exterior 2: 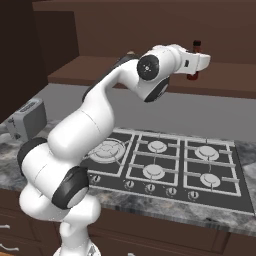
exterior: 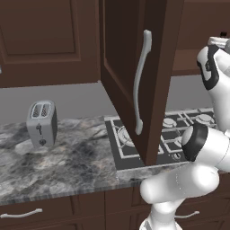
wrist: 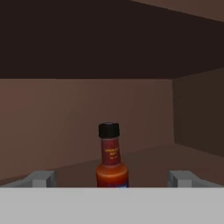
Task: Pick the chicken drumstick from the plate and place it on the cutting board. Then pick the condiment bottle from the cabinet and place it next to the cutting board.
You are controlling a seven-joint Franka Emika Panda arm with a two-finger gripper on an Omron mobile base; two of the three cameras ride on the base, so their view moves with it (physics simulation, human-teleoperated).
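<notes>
The condiment bottle [wrist: 112, 158], red-orange with a black cap, stands upright on the shelf of the cabinet [wrist: 52, 127]. It is centred between my gripper's [wrist: 112, 180] open fingertips [wrist: 41, 178], a short way ahead of them, with nothing held. From the right base view the gripper [exterior 2: 202, 61] is raised to shelf height, and the bottle [exterior 2: 197, 46] pokes up just behind the hand. The cabinet door [exterior: 130, 54] with its long silver handle [exterior: 141, 81] hangs open over the stove. The chicken drumstick, plate and cutting board are out of view.
A gas stove [exterior 2: 165, 160] lies in the marble counter [exterior: 67, 157] under the arm. A grey toaster [exterior: 42, 123] stands to the left on the counter. The open door swings out left of the arm. Drawers with silver pulls [exterior: 21, 213] run below.
</notes>
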